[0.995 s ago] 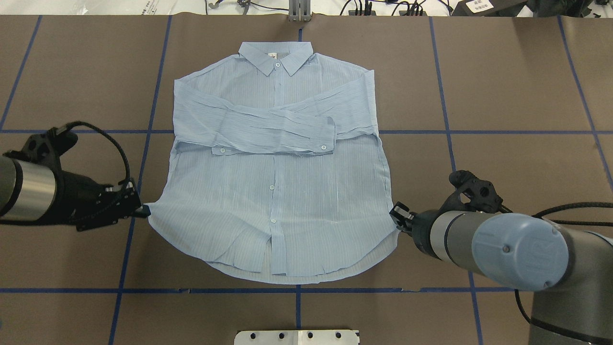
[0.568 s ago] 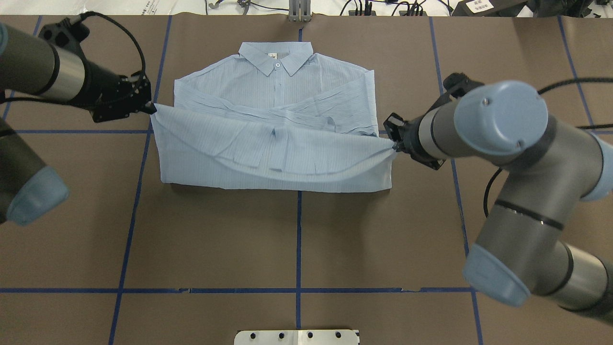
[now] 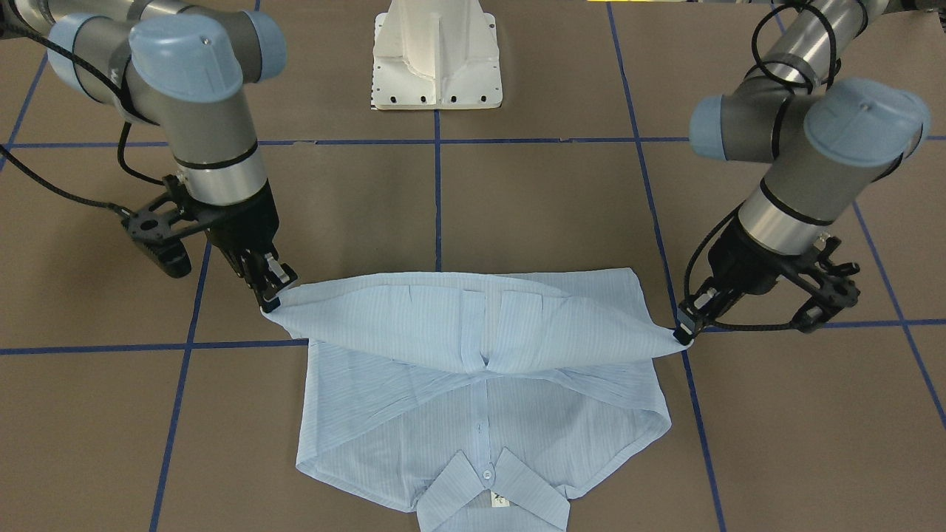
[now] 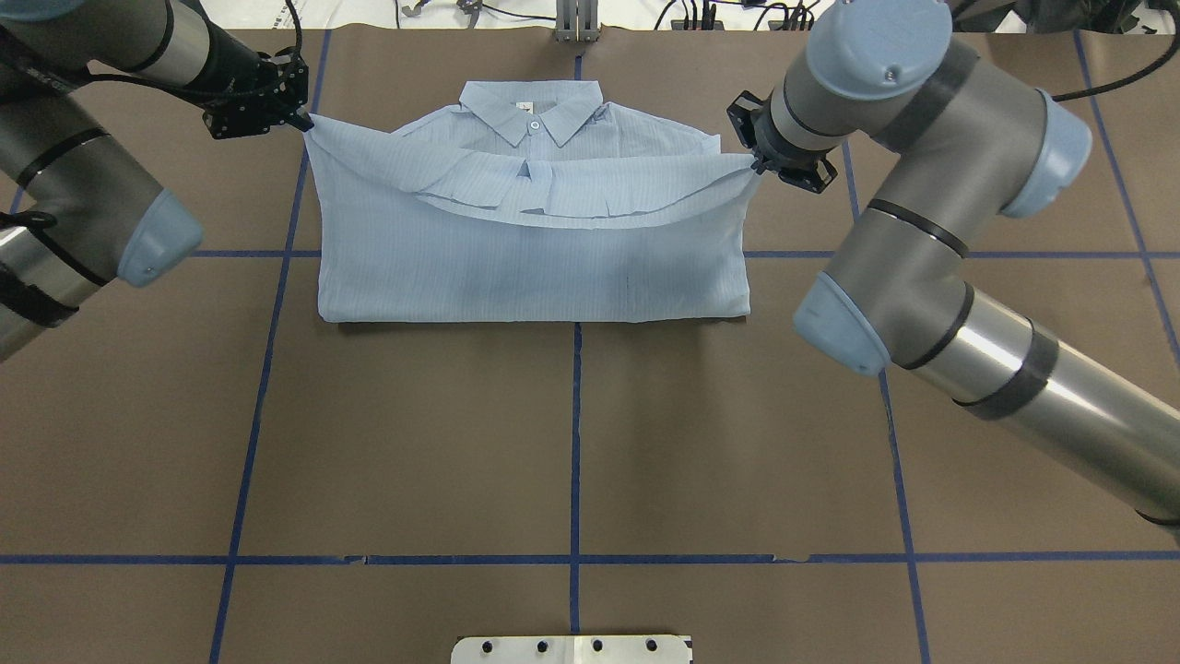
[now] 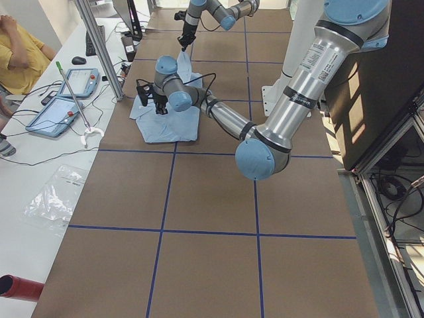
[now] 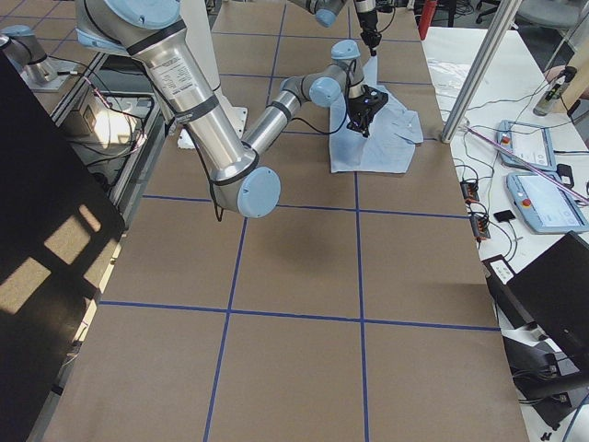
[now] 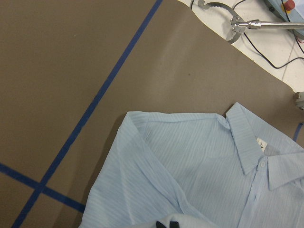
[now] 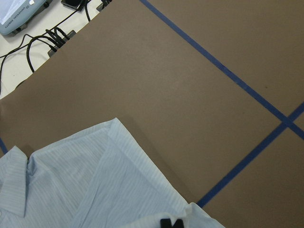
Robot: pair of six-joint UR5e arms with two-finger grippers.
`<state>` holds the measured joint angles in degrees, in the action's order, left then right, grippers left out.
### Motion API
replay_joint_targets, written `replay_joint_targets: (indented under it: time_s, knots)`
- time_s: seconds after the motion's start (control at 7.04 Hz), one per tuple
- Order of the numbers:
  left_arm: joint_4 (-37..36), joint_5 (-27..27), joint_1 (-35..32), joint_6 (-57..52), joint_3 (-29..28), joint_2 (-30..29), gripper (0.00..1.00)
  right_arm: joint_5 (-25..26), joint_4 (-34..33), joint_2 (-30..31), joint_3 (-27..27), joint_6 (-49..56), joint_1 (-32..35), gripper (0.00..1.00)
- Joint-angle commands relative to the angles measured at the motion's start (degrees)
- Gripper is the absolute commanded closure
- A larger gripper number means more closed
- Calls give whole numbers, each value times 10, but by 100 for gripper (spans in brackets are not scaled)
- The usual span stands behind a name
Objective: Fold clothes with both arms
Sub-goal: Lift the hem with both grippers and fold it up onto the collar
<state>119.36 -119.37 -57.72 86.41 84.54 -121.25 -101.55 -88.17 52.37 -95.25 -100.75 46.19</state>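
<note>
One shirt (image 4: 530, 267) lies on the surface (image 4: 572, 443), its hem stretched between two pincers: left pincer (image 4: 303, 120) and right pincer (image 4: 758, 165) each clamp one corner.

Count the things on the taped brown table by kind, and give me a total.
Pale blue button-up shirt: 1
Robot arms: 2 (left arm, right arm)
White pedestal base: 1
Total: 4
</note>
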Motion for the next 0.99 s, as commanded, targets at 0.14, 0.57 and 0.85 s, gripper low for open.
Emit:
replay_joint_targets:
  time_s: [0.14, 0.57, 0.85]
  knots:
    - [150, 25, -1, 1, -199, -72, 100, 0, 118, -89, 217, 6, 9, 100]
    - [192, 53, 15, 0, -277, -106, 100, 2, 153, -91, 267, 14, 8, 100]
    - [194, 84, 30, 0, -288, -108, 100, 5, 154, -92, 281, 28, 7, 100]
